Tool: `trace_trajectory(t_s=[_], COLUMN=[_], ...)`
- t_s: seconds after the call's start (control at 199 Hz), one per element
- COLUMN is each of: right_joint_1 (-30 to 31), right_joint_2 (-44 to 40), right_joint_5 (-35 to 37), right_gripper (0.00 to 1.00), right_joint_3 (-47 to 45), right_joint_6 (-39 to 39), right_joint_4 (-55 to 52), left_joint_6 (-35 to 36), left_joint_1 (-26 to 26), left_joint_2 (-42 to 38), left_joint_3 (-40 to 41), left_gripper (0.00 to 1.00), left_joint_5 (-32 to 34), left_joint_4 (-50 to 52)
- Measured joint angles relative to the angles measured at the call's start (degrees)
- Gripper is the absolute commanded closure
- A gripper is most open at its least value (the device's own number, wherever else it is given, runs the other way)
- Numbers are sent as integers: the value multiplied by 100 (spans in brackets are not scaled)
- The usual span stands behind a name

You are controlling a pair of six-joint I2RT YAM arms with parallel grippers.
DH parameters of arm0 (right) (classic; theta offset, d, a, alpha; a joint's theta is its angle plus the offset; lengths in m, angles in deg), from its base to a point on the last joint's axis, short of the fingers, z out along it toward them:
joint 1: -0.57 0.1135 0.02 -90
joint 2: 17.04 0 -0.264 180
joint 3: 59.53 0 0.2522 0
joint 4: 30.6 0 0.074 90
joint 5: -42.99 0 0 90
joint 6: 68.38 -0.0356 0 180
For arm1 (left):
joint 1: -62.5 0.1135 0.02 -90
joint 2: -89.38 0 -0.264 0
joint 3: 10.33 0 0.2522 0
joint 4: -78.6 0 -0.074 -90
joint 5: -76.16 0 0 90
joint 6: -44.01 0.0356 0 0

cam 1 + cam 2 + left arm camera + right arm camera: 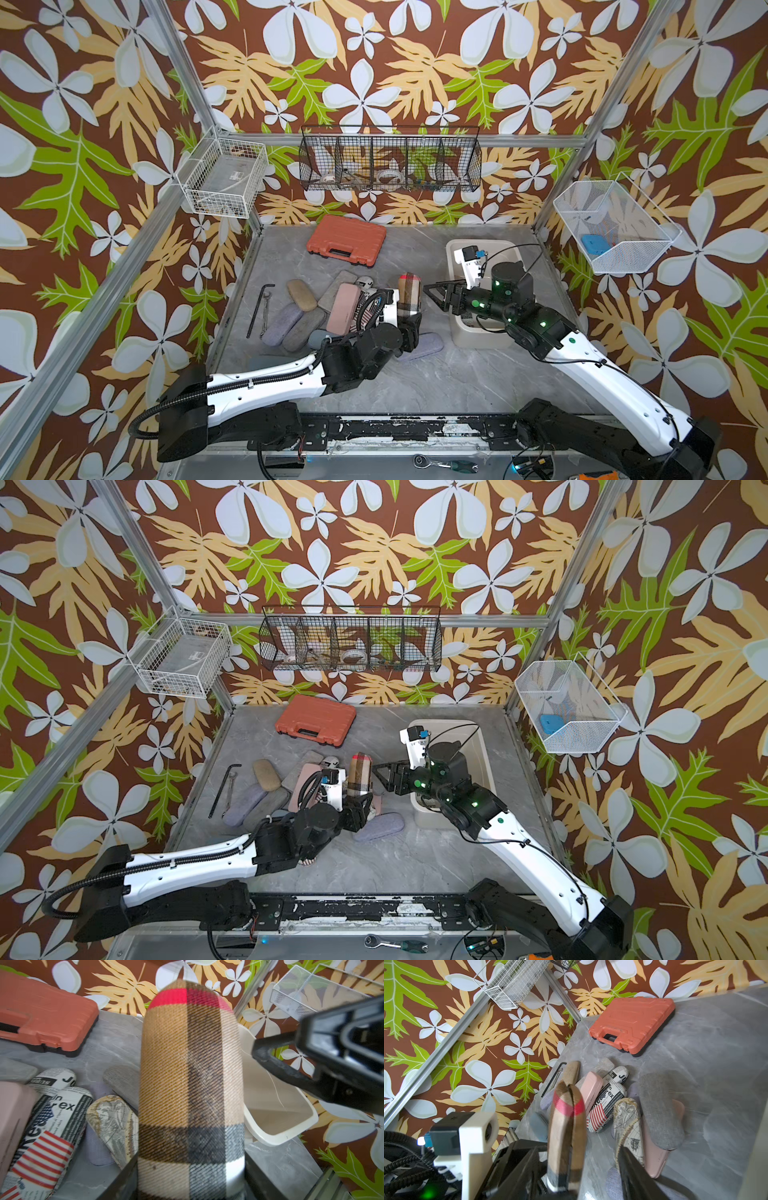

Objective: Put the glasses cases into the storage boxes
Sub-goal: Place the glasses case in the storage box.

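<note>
Handover at frame centre: left gripper (pixel 410 328) clamps the upright plaid case (pixel 409 291), right gripper (pixel 430 294) gapes just beside it, seemingly clear, and should close before carrying it to the storage box (pixel 473 338) at frame right.

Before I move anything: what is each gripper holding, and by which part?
The left gripper clamps the plaid case by its lower end, holding it upright. The right gripper is open beside its upper part, holding nothing.

Plaid case (pixel 409 296) upright over heaped cases (pixel 343 308), seemingly near cream tub (pixel 473 340).
</note>
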State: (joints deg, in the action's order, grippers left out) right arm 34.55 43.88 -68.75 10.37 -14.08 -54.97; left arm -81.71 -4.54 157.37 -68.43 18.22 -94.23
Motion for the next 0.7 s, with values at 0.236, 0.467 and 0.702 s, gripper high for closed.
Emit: trace_trajectory(t_s=[0.236, 0.467, 0.702], right_joint_1=[249, 472, 533], right_joint_2=[492, 758, 787], right_joint_5=[168, 254, 208], right_gripper=[44, 62, 75], right_joint_3=[129, 275, 396], right_joint_6=[-151, -186, -321], right_joint_4=[131, 205, 238], left_joint_6=[66, -2, -258], left_joint_1=[0, 111, 326], left_joint_2=[149, 2, -232], left_joint_3=[31, 278, 678], left_gripper=[43, 42, 0], left_joint_5=[-389, -560, -859], left_joint_4=[-442, -857, -1401])
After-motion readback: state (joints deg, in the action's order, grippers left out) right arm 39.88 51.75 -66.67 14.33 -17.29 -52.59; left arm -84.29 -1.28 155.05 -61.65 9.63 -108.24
